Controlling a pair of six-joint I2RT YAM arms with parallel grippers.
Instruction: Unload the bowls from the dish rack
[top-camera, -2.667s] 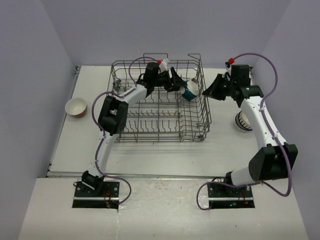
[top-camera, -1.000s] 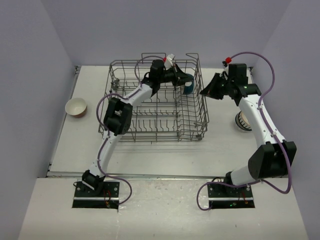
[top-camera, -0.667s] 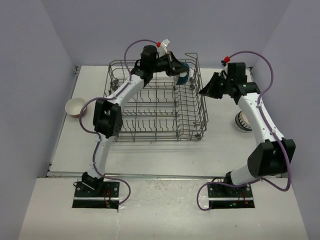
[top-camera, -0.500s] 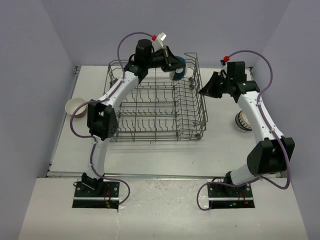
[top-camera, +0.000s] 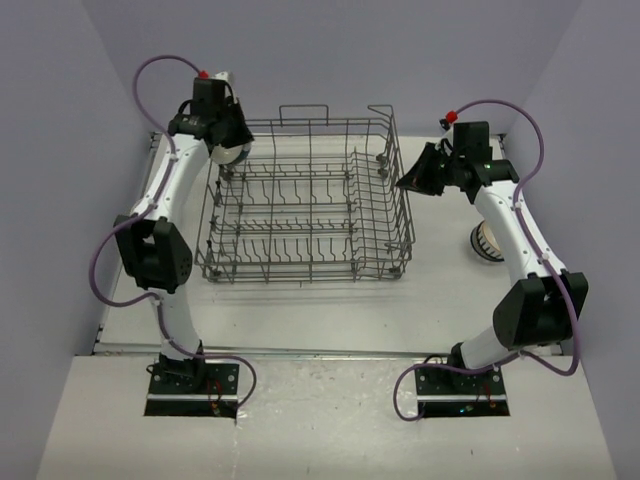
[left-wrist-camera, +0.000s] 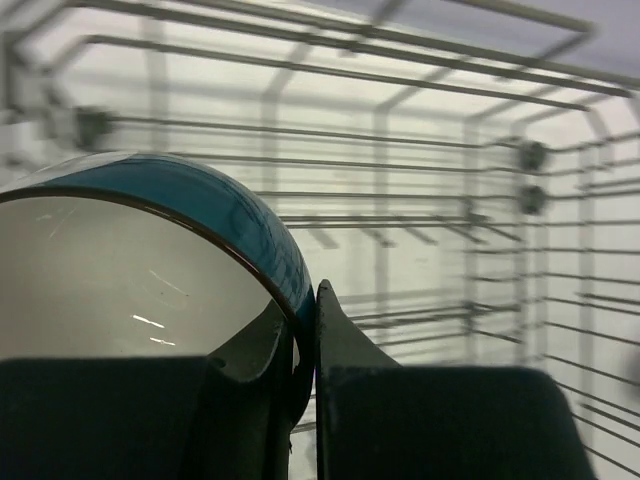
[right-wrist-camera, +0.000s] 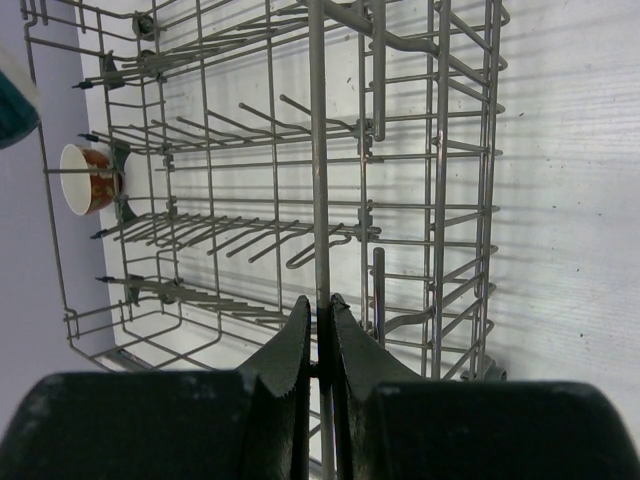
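The grey wire dish rack (top-camera: 300, 272) stands mid-table, and no bowl shows inside it. My left gripper (top-camera: 228, 142) hangs by the rack's back left corner, shut on the rim of a teal bowl with a white inside (left-wrist-camera: 150, 260); one finger is inside the rim and one outside. That teal bowl (right-wrist-camera: 14, 105) also peeks in at the edge of the right wrist view. My right gripper (top-camera: 405, 183) is shut on a wire of the rack's right top rim (right-wrist-camera: 317, 150). A striped white bowl (top-camera: 484, 243) sits right of the rack, partly behind my right arm.
A bowl with a red outside and cream inside (right-wrist-camera: 88, 178) lies on the table beyond the rack's left side; my left arm covers it in the top view. Purple walls close in on the left, back and right. Rack wires (left-wrist-camera: 420, 190) fill the left wrist view's background.
My left arm has lifted the teal bowl out of the rack's back right and swung it across to the back left corner. The right gripper has kept its hold on the rack rim.
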